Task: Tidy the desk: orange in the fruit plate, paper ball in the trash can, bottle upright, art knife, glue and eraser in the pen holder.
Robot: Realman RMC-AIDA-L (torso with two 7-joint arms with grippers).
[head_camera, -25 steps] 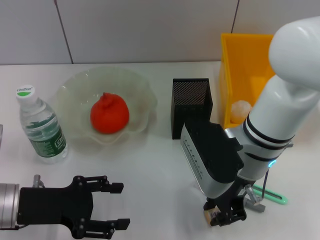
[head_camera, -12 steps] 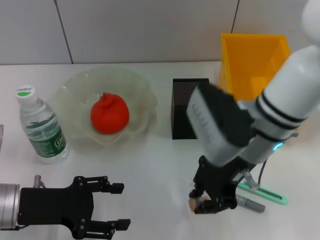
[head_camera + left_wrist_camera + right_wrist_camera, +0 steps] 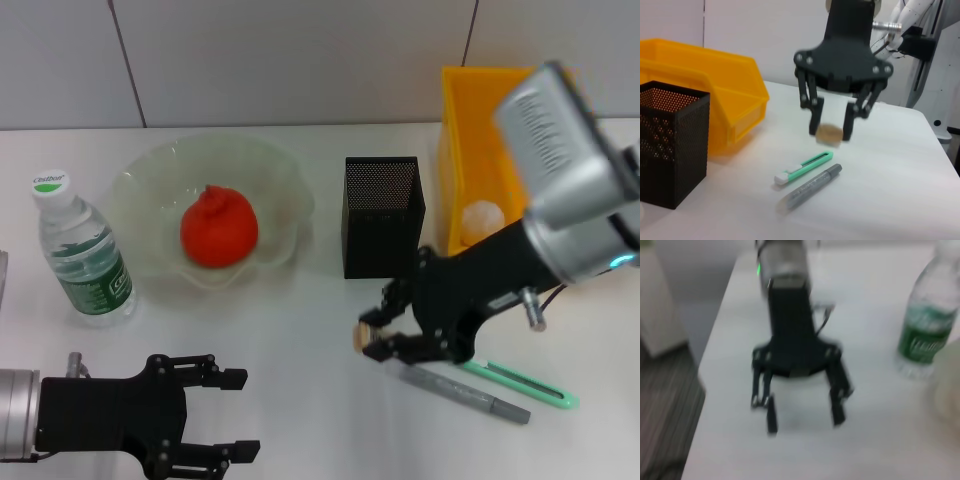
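Note:
My right gripper (image 3: 370, 337) is shut on a small tan eraser (image 3: 360, 336) and holds it above the table, in front of the black mesh pen holder (image 3: 383, 215). The left wrist view shows that gripper (image 3: 830, 131) pinching the eraser (image 3: 829, 133). A green art knife (image 3: 522, 384) and a grey glue stick (image 3: 462, 392) lie on the table below the right arm. The orange (image 3: 218, 228) sits in the glass fruit plate (image 3: 280, 170). The bottle (image 3: 85, 255) stands upright at the left. A paper ball (image 3: 483, 215) lies in the yellow trash can (image 3: 480, 110). My left gripper (image 3: 222, 416) rests open near the front edge.
The pen holder (image 3: 670, 135) stands close beside the yellow trash can (image 3: 715, 80). The art knife (image 3: 805, 167) and the glue stick (image 3: 812, 186) lie side by side. In the right wrist view the left gripper (image 3: 802, 420) is open near the bottle (image 3: 927, 320).
My right gripper has risen from the table's front with the eraser, swung left and away toward the pen holder, and uncovered the glue stick. The left arm has not moved.

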